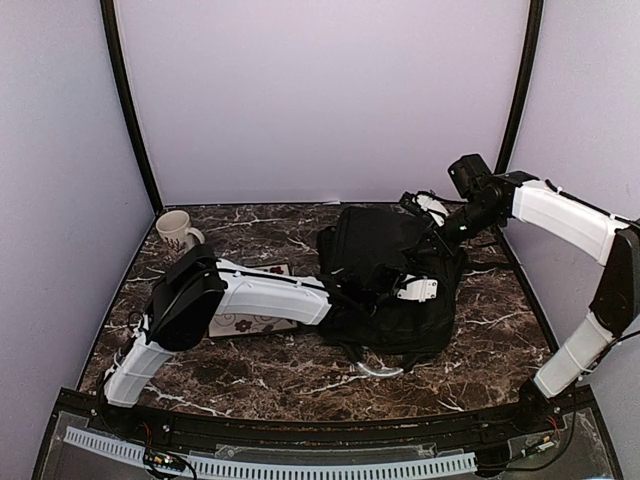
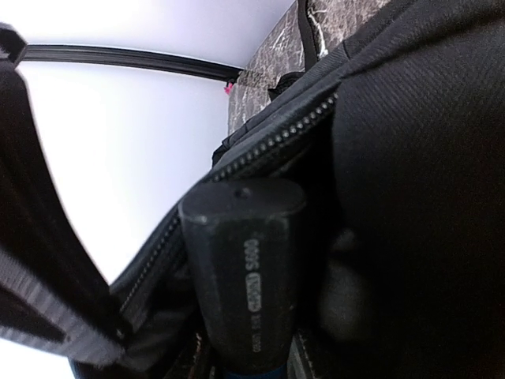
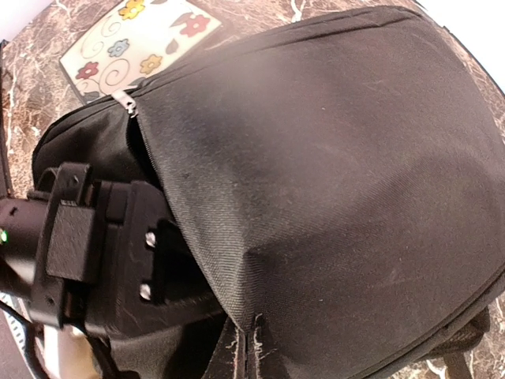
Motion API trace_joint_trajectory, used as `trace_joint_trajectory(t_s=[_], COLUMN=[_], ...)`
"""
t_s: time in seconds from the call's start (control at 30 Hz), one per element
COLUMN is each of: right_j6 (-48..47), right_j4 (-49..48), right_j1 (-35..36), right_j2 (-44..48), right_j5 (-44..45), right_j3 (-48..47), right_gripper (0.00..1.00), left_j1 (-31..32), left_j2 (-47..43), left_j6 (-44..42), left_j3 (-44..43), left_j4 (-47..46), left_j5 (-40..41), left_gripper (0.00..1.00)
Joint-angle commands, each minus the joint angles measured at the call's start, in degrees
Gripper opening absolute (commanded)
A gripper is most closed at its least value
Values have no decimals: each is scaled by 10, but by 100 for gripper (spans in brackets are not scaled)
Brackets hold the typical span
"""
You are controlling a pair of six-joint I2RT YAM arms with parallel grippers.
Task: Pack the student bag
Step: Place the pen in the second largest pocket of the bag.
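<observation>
Student bag (image 1: 385, 262): L end effector (image 3: 110, 253) inside opening, R end effector (image 3: 246, 347) gripping flap.

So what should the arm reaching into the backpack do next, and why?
Probably ease the left pincer a little deeper, then let go. It seems to grip a black cylinder sitting just inside the mouth of the student bag, zip teeth right beside it, while the right pincer pinches the flap up to hold that mouth open.
</observation>
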State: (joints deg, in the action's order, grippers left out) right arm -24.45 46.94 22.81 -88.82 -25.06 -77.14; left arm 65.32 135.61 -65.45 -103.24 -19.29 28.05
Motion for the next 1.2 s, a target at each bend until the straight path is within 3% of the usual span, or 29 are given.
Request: trace_joint_trajectory(t_s=[0.0, 0.1, 0.17, 0.23, 0.47, 0.7, 0.97, 1.03, 1.17], right_j6=[9, 9, 8, 7, 6, 7, -5, -12, -39], right_j4=[-27, -28, -29, -30, -34, -41, -52, -54, -58], right_j1=[6, 7, 7, 7, 7, 7, 1, 1, 1], right_j2=[6, 11, 13, 14, 13, 16, 12, 12, 15], right_j5=[-35, -33, -31, -29, -28, -12, 31, 38, 46], right_j3=[-30, -27, -23, -20, -15, -11, -2, 5, 35], right_gripper=[0, 0, 0, 0, 0, 0, 0, 0, 0], left_j1=[-21, -29, -30, -29, -23, 8, 84, 98, 104], left_j2=[30, 44, 46, 44, 11, -60, -171, -205, -298], left_j6=[-57, -40, -33, -28, 4, -5, 59, 88, 233], left_j3=[-49, -76, -81, -81, -67, 8, 99, 132, 218], left_j4=[-64, -59, -62, -58, -51, -94, -74, -70, -15], left_j5=[40, 48, 52, 55, 69, 76, 59, 67, 69], left_gripper=[1, 6, 21, 29, 43, 46, 47, 47, 47])
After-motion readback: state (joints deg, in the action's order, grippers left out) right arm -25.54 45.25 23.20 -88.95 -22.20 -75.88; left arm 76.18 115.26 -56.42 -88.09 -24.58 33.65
